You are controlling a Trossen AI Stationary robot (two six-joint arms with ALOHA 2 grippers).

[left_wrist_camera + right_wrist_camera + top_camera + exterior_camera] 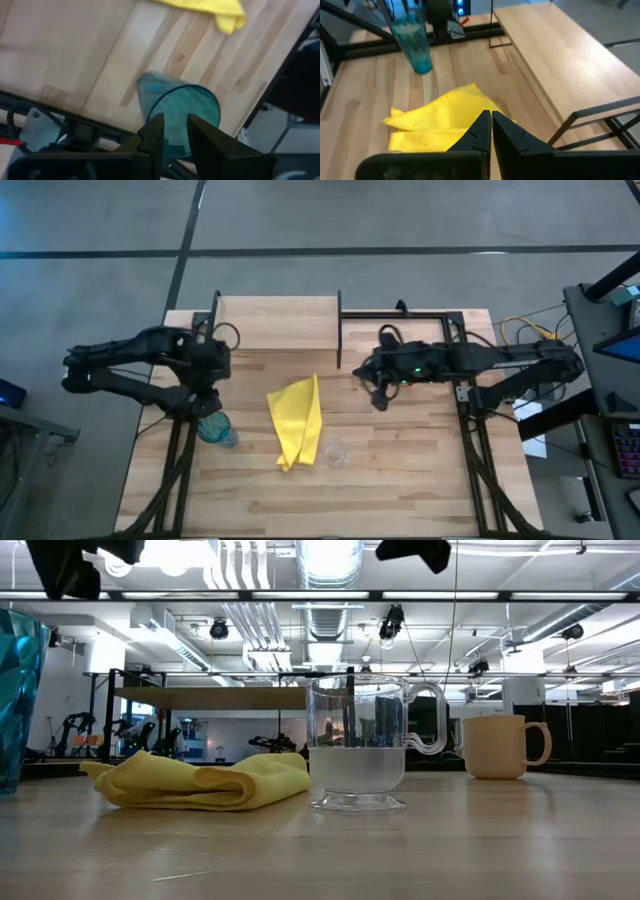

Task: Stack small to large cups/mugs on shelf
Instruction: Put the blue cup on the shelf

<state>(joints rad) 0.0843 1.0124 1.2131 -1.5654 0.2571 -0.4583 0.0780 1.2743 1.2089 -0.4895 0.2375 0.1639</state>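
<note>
The teal tumbler [217,430] stands upright on the table at the left and also shows in the low view [18,700]. My left gripper [175,137] is open just above its rim [182,92], apart from it. The small clear glass [335,452] stands near the front, at the middle of the low view [357,755]. The beige mug [500,746] stands on the table farther back; in the high view my right arm hides it. My right gripper [491,125] is shut and empty, above the table to the right of the yellow cloth [297,420]. The shelf [278,323] stands at the far edge.
The yellow cloth lies crumpled between the tumbler and the clear glass. The shelf's black metal legs [340,330] and a black frame [440,315] stand along the far edge. Bare tabletop [400,490] lies toward the near edge.
</note>
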